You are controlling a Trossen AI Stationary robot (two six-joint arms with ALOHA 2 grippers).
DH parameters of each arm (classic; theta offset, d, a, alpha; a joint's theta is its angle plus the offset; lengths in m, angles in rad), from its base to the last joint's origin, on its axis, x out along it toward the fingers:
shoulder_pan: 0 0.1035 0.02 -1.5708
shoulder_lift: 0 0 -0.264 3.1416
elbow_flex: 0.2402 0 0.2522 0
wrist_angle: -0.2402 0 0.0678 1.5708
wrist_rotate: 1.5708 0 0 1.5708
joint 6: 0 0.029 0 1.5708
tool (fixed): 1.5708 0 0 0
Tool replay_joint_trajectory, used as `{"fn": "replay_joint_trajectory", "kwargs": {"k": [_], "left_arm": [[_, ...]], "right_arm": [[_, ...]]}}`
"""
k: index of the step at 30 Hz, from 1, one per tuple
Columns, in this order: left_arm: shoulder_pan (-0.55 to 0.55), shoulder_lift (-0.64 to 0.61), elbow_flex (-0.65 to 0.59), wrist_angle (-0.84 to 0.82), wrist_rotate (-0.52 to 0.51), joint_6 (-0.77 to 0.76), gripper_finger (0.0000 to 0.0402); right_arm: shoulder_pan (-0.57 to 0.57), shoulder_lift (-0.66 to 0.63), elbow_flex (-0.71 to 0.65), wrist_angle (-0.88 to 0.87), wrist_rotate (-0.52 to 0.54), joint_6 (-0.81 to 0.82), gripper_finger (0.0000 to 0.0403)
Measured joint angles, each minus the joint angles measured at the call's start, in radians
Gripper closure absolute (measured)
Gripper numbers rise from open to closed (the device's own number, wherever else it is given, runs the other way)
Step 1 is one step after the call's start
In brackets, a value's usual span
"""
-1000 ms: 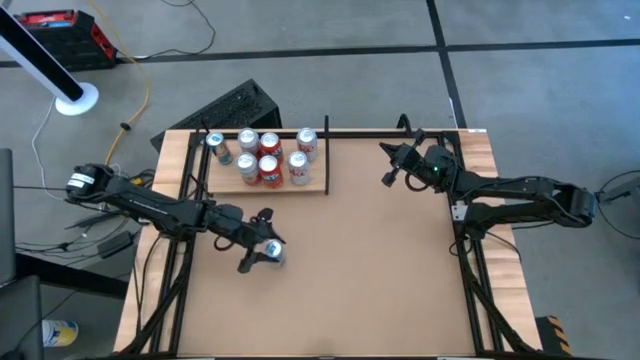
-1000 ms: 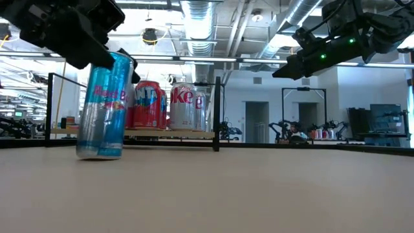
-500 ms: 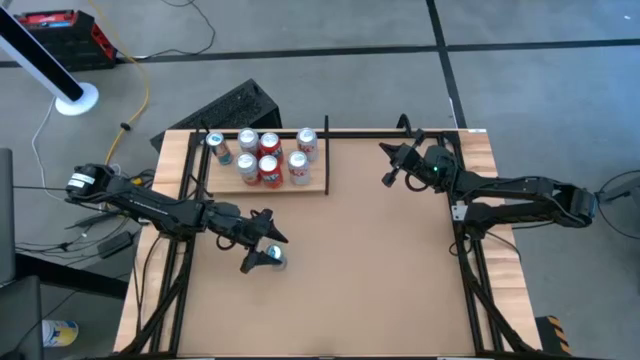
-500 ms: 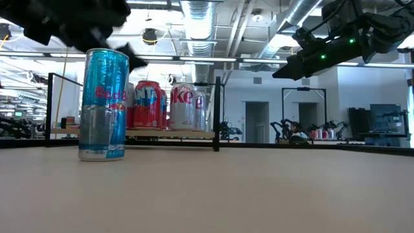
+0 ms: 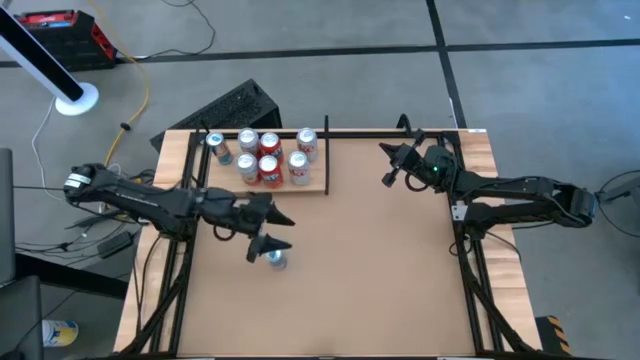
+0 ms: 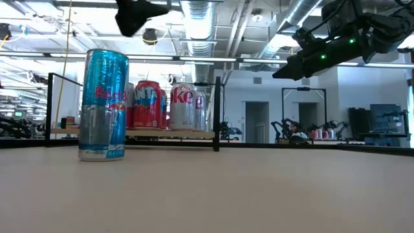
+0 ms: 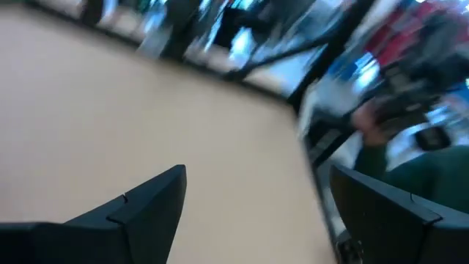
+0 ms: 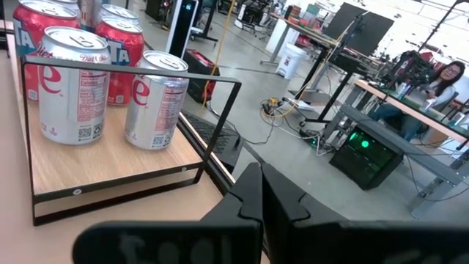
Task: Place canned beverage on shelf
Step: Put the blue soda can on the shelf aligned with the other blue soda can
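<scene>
Blue can (image 6: 103,105) stands upright on the table (image 5: 380,270), near-left part, in front of the shelf (image 5: 315,186) — not on it yet. Shelf sits at the far-left of the table, already holding several red and silver cans (image 5: 268,156); free wood shows along its near and right edges.

Left gripper (image 5: 270,230) is rising away, well above the can, fingers spread wide, nothing between them; the left wrist view shows only bare tabletop between the two fingers. Right gripper (image 5: 388,166) waits at the far right, above the table, fingers pressed together, empty.

Step in hand, as I read it: grasp the can. To do it well, centre the spread fingers on either side of the can body, come down low enough for a mid-body hold, then close squarely so it doesn't tip. Lift clear of the shelf's black rail before moving over, and aim for a free spot — crowding the standing cans risks knocking them.
</scene>
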Motion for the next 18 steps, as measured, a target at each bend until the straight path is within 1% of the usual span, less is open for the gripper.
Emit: {"fn": "replay_joint_trajectory", "kwargs": {"k": [4, 5, 7, 9, 12, 18], "left_arm": [[-0.003, 0.061, 0.257, -0.544, -0.066, -0.135, 0.0082], [-0.008, 0.081, 0.307, -0.639, -0.093, -0.174, 0.0082], [-0.017, 0.115, 0.394, -0.763, -0.13, -0.247, 0.0082], [-0.022, 0.146, 0.456, -0.842, -0.129, -0.314, 0.0082], [-0.023, 0.2, 0.522, -0.903, -0.099, -0.409, 0.0082], [-0.022, 0.32, 0.563, -0.941, -0.037, -0.505, 0.0082]], "right_arm": [[0.0, 0.0, 0.0, 0.001, 0.0, 0.0, 0.0383], [0.0, 0.0, 0.0, 0.001, 0.0, 0.0, 0.0383], [0.0, 0.0, 0.0, 0.001, 0.0, 0.0, 0.0383], [0.0, 0.0, 0.0, 0.001, 0.0, 0.002, 0.0383], [0.0, 0.0, 0.0, 0.0, 0.0, 0.008, 0.0383], [0.003, 0.0, 0.0, -0.009, 0.0, 0.033, 0.0383]]}}
